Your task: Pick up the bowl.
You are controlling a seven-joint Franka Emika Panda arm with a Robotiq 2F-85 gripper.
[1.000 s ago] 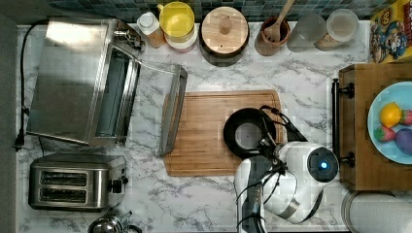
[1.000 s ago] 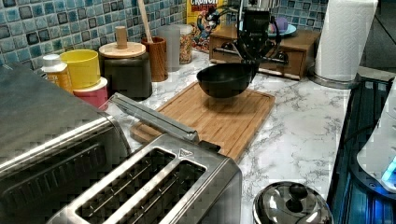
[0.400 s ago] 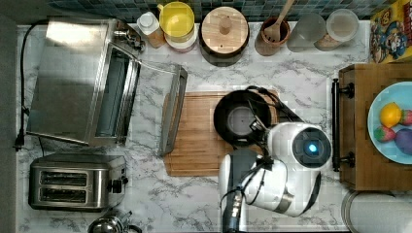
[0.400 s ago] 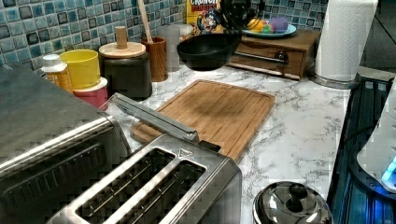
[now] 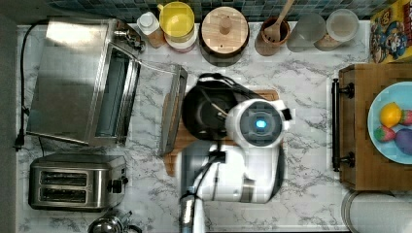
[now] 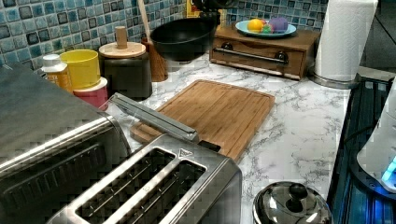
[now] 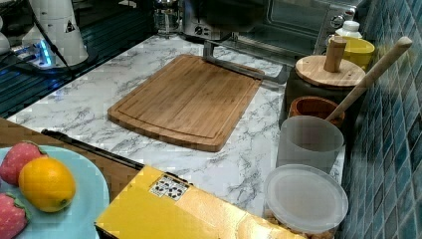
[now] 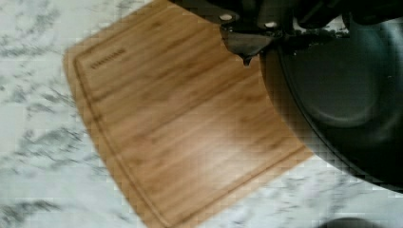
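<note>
We see the bowl [image 6: 183, 37] held up in the air, well above the wooden cutting board [image 6: 215, 110] and touching nothing on the counter; in the left view it hangs in front of the blue tiled wall, between the dark canister with the round wooden lid [image 6: 123, 49] and the wooden box that carries the light blue plate [image 6: 267, 31] of fruit. From the top view we find the bowl [image 5: 206, 111] partly under the white arm [image 5: 243, 160], over the end of the board nearest the open door of the toaster oven [image 5: 82, 80]. In the wrist view the gripper [image 8: 247, 40] pinches the bowl's rim [image 8: 290, 109]: one dark finger [image 8: 244, 45] lies against the outside of the rim, its tip pointing down toward the board [image 8: 180, 133] below (the other finger we cannot make out, hidden by the bowl's edge), and the glossy inside of the bowl [image 8: 342, 80] shows a greyish sheen. The board lies bare in the right view [image 7: 191, 99], with the marble counter [image 7: 94, 94] around it. Along the wall in the top view stand the yellow cup [image 5: 177, 22], the canister lid [image 5: 224, 30], a brown pot with a wooden spoon [image 5: 274, 31] and two clear containers [image 5: 326, 28]. A toaster [image 5: 77, 180] sits on the top view's left, below the toaster oven, and a small metal lid [image 6: 292, 205] rests near the left view's lower edge.
</note>
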